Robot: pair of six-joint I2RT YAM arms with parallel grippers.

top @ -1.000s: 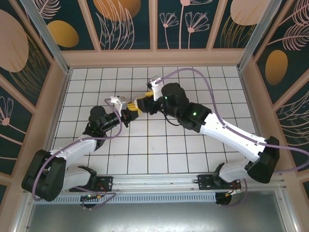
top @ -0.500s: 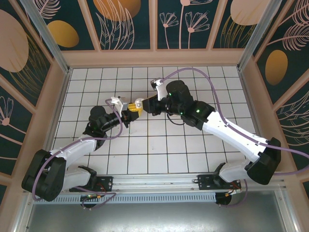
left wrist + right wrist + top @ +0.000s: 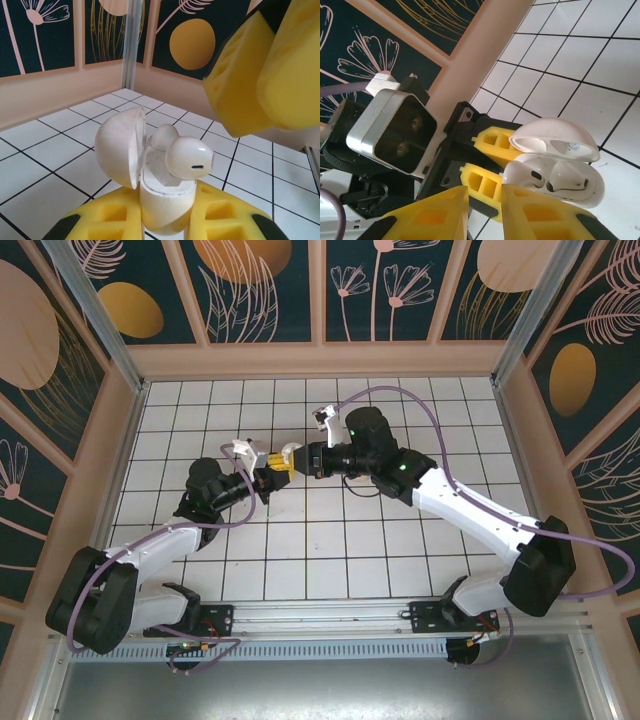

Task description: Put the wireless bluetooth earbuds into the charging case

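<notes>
The charging case (image 3: pixel 161 199) is upright with its lid (image 3: pixel 117 147) swung open to the left, and my left gripper (image 3: pixel 164 217) is shut on its lower body. Both earbuds rest in it: one (image 3: pixel 190 159) stands proud of the rim, the other (image 3: pixel 164 136) sits behind it. In the right wrist view the case (image 3: pixel 587 192) lies open with the earbuds (image 3: pixel 527 175) inside, left fingers (image 3: pixel 495 141) clamping it. My right gripper (image 3: pixel 485 200) is open and empty, just short of the case. From above, both grippers meet at the case (image 3: pixel 287 453).
The white gridded table (image 3: pixel 330 540) is walled by a pale wooden rim (image 3: pixel 320 360) and patterned panels. The left wrist camera housing (image 3: pixel 392 129) sits close beside my right fingers. The right arm's purple cable (image 3: pixel 400 390) arches over the back tiles.
The right arm's wrist and forearm shifted slightly back and to the right while its fingertips stayed by the case. The left arm and the case held still.
</notes>
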